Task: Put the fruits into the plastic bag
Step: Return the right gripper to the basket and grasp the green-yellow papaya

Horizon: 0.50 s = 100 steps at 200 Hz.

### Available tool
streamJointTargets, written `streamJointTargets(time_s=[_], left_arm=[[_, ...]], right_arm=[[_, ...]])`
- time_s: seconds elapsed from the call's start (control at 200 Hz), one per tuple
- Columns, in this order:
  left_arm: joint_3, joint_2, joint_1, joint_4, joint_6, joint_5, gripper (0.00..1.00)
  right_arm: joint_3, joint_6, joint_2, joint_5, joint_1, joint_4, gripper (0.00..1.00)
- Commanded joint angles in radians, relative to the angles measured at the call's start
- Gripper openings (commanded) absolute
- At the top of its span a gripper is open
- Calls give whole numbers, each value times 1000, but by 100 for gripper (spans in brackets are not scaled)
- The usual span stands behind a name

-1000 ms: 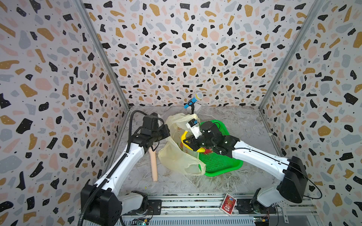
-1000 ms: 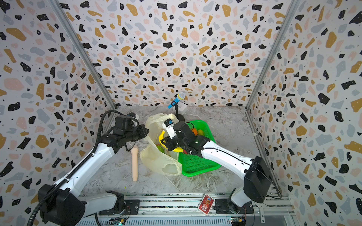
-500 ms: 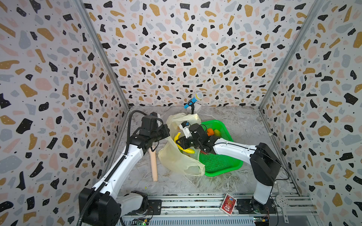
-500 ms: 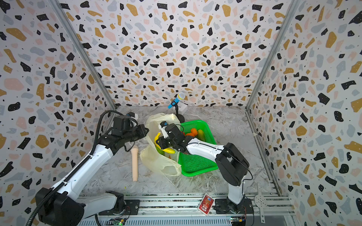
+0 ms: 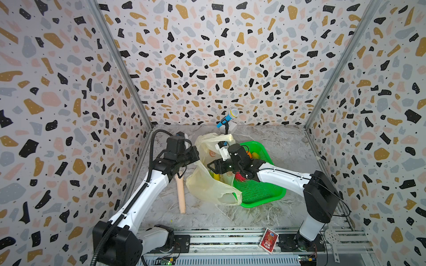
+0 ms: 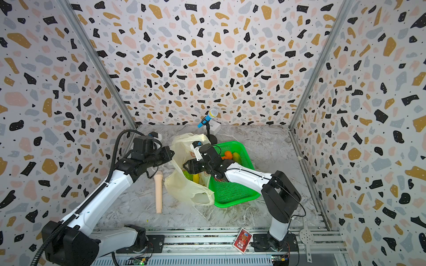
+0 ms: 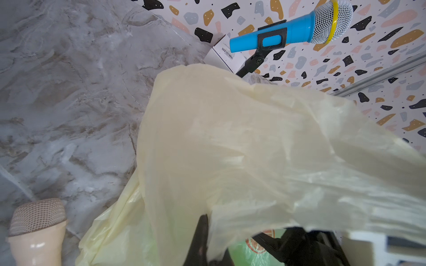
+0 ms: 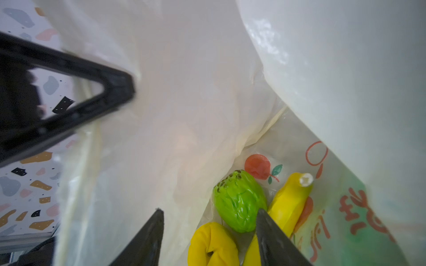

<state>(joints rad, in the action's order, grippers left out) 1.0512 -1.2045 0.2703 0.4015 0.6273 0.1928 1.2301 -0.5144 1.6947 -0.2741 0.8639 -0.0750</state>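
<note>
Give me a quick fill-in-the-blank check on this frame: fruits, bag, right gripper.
1. The bumpy green toy fruit lies inside the pale-yellow translucent plastic ___.
2. Above it, the right gripper has its jaws ___.
3. The round orange toy fruit sits in the green perforated plastic ___.
Missing: bag; open; basket.

Bright even light; wrist close-ups blurred; glare on plastic bag (image 8: 265, 41).

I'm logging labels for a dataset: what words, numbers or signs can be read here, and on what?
Nothing reads clearly enough to quote.
On the bag: orange-red lettering beside a printed orange, too stylised to read.
On the white box: barcode label, digits too small.
On the red card: print too small.
</note>
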Motion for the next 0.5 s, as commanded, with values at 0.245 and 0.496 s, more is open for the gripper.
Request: streamJointTargets(time_s=[0.245,0.496], left_arm=[[-1,-11,-3,-20,-8,-23,0],[-3,-24,-3,-24,-8,-30,0]], right_arm=[[-202,157,-345,-81,-10,71,65],[-392,87,-581,-36,-150,76,65]])
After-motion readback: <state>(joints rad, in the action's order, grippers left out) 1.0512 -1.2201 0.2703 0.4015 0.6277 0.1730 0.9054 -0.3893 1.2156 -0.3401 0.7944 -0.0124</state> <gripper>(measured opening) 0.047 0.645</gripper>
